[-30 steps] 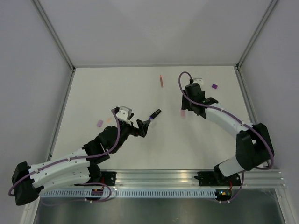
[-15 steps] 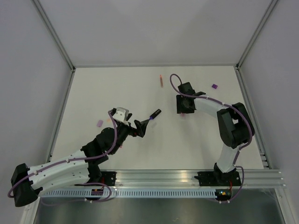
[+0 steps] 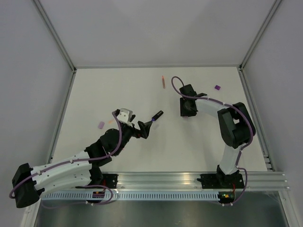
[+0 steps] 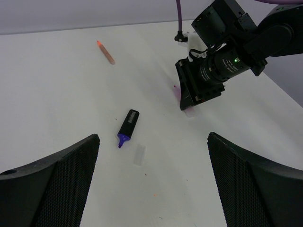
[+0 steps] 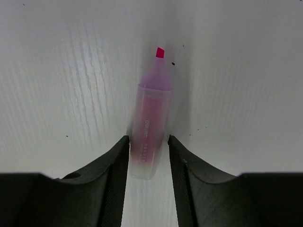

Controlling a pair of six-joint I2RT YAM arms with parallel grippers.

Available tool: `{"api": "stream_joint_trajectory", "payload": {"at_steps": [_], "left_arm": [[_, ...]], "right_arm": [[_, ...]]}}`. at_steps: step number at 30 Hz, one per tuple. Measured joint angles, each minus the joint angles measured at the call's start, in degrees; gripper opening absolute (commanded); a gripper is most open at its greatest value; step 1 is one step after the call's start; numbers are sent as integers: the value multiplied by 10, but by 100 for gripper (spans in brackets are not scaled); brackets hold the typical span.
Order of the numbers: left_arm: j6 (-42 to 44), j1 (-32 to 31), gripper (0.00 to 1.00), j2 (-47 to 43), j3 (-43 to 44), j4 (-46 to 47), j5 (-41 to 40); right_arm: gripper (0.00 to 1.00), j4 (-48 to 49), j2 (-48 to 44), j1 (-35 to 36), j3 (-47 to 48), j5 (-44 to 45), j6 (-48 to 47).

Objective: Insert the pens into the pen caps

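Flanking the pink highlighter (image 5: 150, 124), the right gripper (image 5: 147, 140) has its two fingers (image 5: 112, 171) drawn in narrow on the rear of the translucent barrel. A small gap shows on the right side in the right wrist view. The highlighter lies flat on the white table (image 5: 246, 94). Most of its length juts forward out of the jaws, and its bare pink chisel tip points straight ahead of them. No cap is on it.

The left gripper (image 4: 152, 138) hovers with its jaws spread wide and nothing between its fingers (image 4: 57, 184). Just ahead of those jaws lies the black purple-tipped marker (image 4: 129, 126), a little toward the left finger, its uncapped tip turned back toward the gripper. A small pale translucent piece (image 4: 138, 154) lies just beside that tip, nearer the jaws; whether it is a cap cannot be told. Well ahead and to the left lies the thin red pen (image 4: 106, 52). Ahead and to the right, the right gripper points down at the table over the highlighter.

In the top view, one purple cap (image 3: 217, 88) lies well apart from the right jaws, off to their right. A second purple cap (image 3: 101, 125) lies behind the left jaws, off to their left beside the wrist.
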Motion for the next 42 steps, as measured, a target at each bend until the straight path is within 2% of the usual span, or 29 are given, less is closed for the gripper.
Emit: {"api": "stream_joint_trajectory", "payload": {"at_steps": [10, 12, 14, 18, 20, 25, 30, 39, 42], "left_arm": [[-11, 7, 100, 41, 1, 2, 7], [-32, 30, 100, 56, 5, -9, 33], [-63, 72, 100, 67, 6, -15, 86], [-140, 198, 98, 102, 6, -16, 216], [-164, 231, 97, 122, 7, -17, 263], [-185, 239, 96, 150, 11, -17, 345], [-187, 239, 93, 153, 16, -15, 370], [-187, 239, 86, 155, 16, 6, 393], [-187, 239, 81, 155, 16, 12, 397]], "right_arm": [[11, 6, 4, 0, 5, 3, -7], [1, 26, -9, 0, -15, -12, -7], [0, 39, -26, 0, -39, -24, -6], [0, 78, -84, 3, -103, -49, 5], [0, 99, -130, 9, -142, -59, 14], [0, 167, -231, 58, -206, -81, 35], [0, 246, -301, 149, -257, -93, 56], [0, 308, -326, 263, -278, -85, 97], [0, 316, -327, 290, -278, -74, 103]]}}
